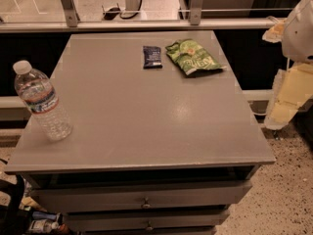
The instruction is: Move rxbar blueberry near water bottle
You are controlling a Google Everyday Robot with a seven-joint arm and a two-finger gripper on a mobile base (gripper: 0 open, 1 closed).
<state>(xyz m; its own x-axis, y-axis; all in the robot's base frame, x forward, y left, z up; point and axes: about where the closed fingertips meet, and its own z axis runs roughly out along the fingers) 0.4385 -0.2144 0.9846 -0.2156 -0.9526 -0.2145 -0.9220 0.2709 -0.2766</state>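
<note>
The rxbar blueberry (152, 57) is a small dark navy wrapper lying flat at the far middle of the grey table top (146, 116). The water bottle (41, 102) is clear with a white cap and a red, white and blue label band. It stands upright at the table's left front corner, far from the bar. My gripper (287, 101) hangs off the table's right side, past its edge, well to the right of the bar and touching nothing.
A crinkled green chip bag (193, 57) lies just right of the bar. The table has drawers (145, 199) in front. A metal railing (146, 24) runs behind it. Clutter sits on the floor at the lower left (41, 224).
</note>
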